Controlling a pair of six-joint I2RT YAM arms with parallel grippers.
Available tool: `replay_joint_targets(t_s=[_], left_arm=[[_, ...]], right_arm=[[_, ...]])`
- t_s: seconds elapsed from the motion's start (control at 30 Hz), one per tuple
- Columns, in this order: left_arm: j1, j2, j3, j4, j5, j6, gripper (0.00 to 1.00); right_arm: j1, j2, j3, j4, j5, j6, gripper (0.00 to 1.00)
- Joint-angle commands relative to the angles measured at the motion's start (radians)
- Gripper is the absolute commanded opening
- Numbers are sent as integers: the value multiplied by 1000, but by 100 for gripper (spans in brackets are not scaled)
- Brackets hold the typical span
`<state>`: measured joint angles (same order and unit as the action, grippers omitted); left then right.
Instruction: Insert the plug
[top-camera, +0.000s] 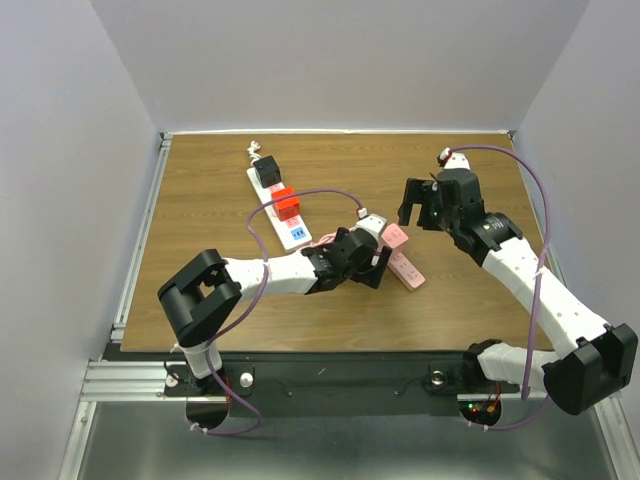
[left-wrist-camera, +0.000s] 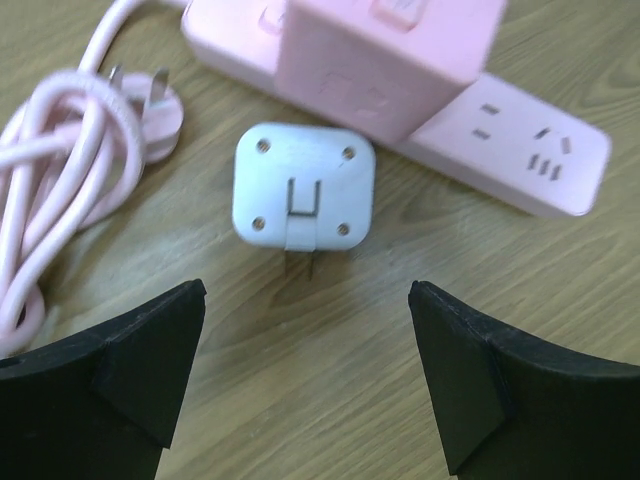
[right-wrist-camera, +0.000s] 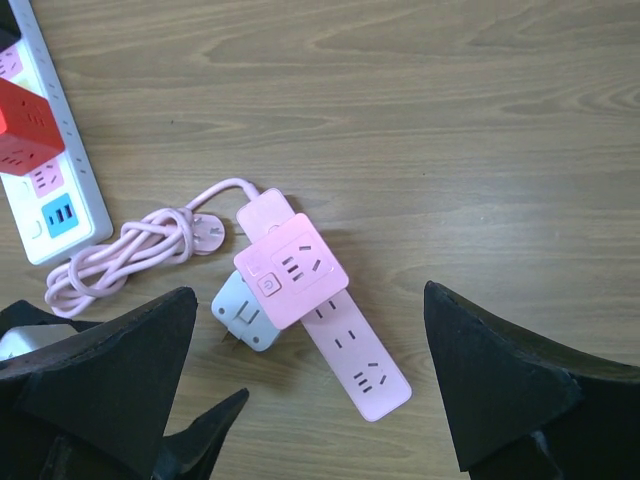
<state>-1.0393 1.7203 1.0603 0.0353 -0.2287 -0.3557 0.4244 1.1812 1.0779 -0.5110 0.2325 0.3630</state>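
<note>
A pale blue-white plug adapter (left-wrist-camera: 304, 190) lies on the wood table with its prongs toward my left gripper, beside the pink power strip (left-wrist-camera: 530, 150). A pink cube socket (left-wrist-camera: 385, 50) sits on the strip. My left gripper (left-wrist-camera: 305, 370) is open and empty, low over the table just short of the plug, with the jaws wide on either side. My right gripper (right-wrist-camera: 310, 390) is open and empty, high above the plug (right-wrist-camera: 243, 313) and the strip (right-wrist-camera: 355, 355). In the top view the left gripper (top-camera: 365, 262) hides the plug, and the right gripper (top-camera: 415, 205) is beside it.
The strip's coiled pink cord and wall plug (left-wrist-camera: 70, 150) lie left of the adapter. A white power strip (top-camera: 280, 215) with a red cube (top-camera: 287, 203) and a black cube (top-camera: 266, 171) lies at the back left. The table's right edge is near the right arm.
</note>
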Motion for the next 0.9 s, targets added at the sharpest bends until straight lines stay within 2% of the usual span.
replay_joint_targets(t_s=[0.0, 0.37, 0.87], left_arm=[[-4, -5, 3, 141, 51, 124, 95], [-1, 104, 7, 178, 57, 167, 96], [13, 148, -13, 230, 11, 195, 96]], right_arm=[[-24, -26, -1, 28, -36, -7, 100], [-45, -22, 5, 26, -58, -9, 100], [-61, -6, 10, 26, -68, -12, 100]])
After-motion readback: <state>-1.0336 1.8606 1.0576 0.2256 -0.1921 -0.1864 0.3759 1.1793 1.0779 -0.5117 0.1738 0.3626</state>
